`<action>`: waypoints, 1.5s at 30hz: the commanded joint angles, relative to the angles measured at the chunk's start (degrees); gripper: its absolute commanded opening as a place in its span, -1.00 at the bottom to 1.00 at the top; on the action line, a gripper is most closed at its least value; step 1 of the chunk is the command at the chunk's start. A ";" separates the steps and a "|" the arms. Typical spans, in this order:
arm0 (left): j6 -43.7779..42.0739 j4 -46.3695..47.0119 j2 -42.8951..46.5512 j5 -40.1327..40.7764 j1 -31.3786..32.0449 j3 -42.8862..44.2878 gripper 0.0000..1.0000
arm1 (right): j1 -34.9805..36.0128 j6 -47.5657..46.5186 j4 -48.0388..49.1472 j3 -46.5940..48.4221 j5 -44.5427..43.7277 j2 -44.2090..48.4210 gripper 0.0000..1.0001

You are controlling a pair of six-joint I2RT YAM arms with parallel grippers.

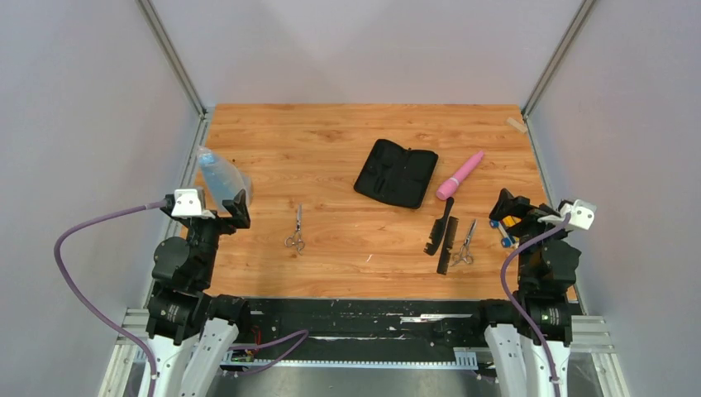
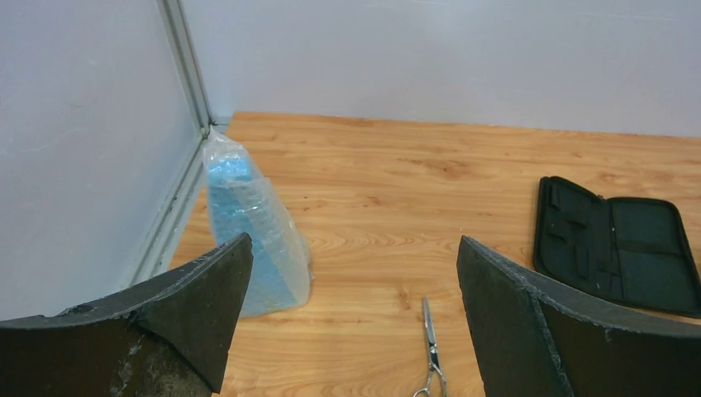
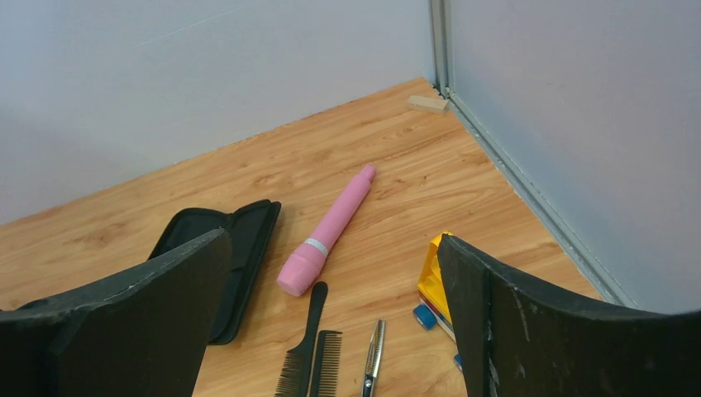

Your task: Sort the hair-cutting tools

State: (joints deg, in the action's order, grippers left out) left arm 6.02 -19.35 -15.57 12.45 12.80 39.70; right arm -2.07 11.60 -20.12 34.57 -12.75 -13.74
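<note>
Rightward, combs point(image 1: 447, 247) beside scissors point(image 1: 464, 246) — case point(image 1: 397, 172) open, flat

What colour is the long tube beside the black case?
The tube is pink, clearest from the right wrist.

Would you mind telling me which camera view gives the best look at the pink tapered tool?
The right wrist view: the pink tool lies whole and close, its pale band visible. The top external view shows it whole but small, beside the black case. The left wrist view does not show it.
</note>
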 commanded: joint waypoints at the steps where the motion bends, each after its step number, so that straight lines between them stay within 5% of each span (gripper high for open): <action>1: -0.14 2.33 -0.57 1.68 0.84 0.11 1.00 | -0.04 1.12 0.42 3.84 5.61 -4.29 1.00; 19: -0.22 1.26 -1.51 1.69 3.43 0.11 1.00 | 0.27 14.80 -3.86 27.80 38.60 -57.35 1.00; 36: -0.62 1.78 -2.98 2.59 5.02 -0.50 1.00 | 25.42 16.53 -13.87 58.16 9.18 -103.70 1.00; 45: -1.05 2.38 -4.22 2.57 6.16 -0.81 1.00 | 28.93 21.30 -16.00 59.08 5.01 -110.93 1.00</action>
State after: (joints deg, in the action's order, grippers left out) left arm 5.82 -19.44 -19.33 14.31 18.57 38.89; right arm 26.02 29.28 -33.61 94.37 -4.29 -122.43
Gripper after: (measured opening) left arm 0.998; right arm 0.998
